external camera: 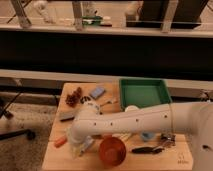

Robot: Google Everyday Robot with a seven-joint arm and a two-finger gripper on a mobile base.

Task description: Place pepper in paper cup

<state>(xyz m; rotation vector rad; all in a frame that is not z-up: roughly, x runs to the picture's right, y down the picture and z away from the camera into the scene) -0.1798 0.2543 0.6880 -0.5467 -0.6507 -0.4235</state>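
Camera view
- My gripper (80,146): points down over the near left part of the wooden table (52,159), at the end of my white arm (137,120), which reaches in from the right.
- Fingers: spread apart.
- Pepper (60,141): lies on the table just left of my gripper. Only its orange-red end shows, the rest is hidden behind my wrist. I cannot tell whether I touch it.
- Paper cup (131,108): right of my gripper and farther back, well apart from it. Only its white rim shows above my forearm, just in front of the green tray (142,95).
- Orange bowl (112,150): just right of my gripper, by the near table edge.
- Blue cup (146,136): further right, beyond the bowl, partly under my forearm.
- Blue block (97,92) and brown cluster (75,97): behind my gripper, towards the far edge.
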